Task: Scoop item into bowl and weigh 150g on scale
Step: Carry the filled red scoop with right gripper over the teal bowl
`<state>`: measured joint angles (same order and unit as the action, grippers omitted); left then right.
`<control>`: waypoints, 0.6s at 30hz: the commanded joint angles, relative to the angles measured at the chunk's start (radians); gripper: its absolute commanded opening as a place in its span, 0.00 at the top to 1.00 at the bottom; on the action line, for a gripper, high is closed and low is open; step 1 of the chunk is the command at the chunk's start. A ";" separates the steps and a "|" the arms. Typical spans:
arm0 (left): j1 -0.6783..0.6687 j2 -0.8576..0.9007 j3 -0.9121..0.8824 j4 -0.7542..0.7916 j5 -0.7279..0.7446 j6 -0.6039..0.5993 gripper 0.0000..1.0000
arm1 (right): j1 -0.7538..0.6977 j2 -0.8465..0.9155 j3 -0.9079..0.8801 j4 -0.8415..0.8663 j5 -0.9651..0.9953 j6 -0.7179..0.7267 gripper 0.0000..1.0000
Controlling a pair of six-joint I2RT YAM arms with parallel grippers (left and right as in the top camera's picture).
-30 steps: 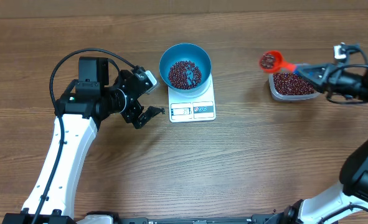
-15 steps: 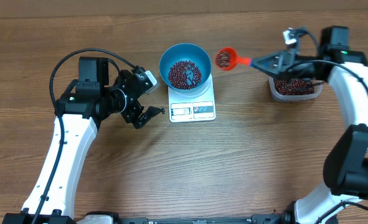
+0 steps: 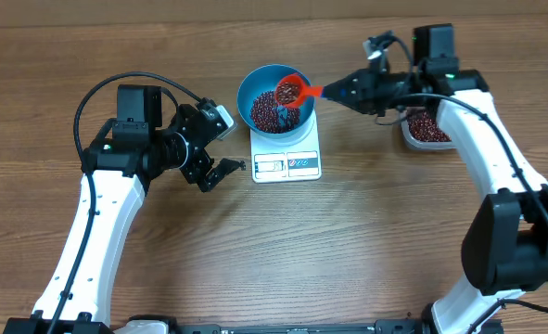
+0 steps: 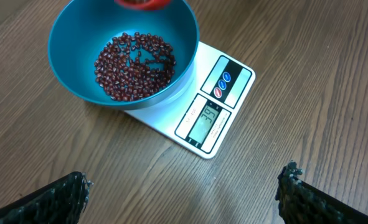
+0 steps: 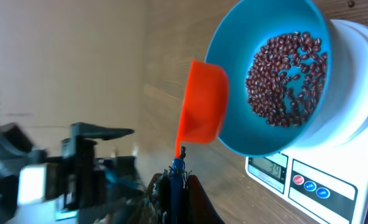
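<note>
The right gripper (image 3: pixel 345 90) is clamping shut on the handle of an orange scoop (image 3: pixel 289 90), reaching in from the right of the scale (image 3: pixel 287 164). The scoop is hanging loaded with beans (image 3: pixel 269 111) above the scale, just inside the right rim of the blue bowl (image 3: pixel 242 97). The bowl is sitting on the scale's rear part and holding a shallow layer of beans. Farther right of the scale, the clear tub (image 3: pixel 426 131) is holding the remaining beans. To the left of the scale, the left gripper (image 3: pixel 223 144) is hovering over the bench with its jaws spread wide, holding nothing. Tipping the whole scoop at once is risking overshooting the target weight. Pouring this near the rim is risking beans scattering onto the bench, and a knock to the bowl could shift it and upset the reading.
</note>
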<state>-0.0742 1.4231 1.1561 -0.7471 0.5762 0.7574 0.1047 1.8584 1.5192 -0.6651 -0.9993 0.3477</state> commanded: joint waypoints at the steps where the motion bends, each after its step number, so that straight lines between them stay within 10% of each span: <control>1: 0.002 -0.005 -0.006 0.000 0.019 -0.014 0.00 | 0.048 0.001 0.080 -0.031 0.179 0.005 0.96; 18: 0.002 -0.005 -0.006 0.000 0.019 -0.014 0.00 | 0.324 0.001 0.394 -0.356 0.972 -0.303 0.96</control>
<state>-0.0742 1.4231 1.1561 -0.7471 0.5762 0.7574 0.3958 1.8584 1.8759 -1.0183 -0.1989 0.1387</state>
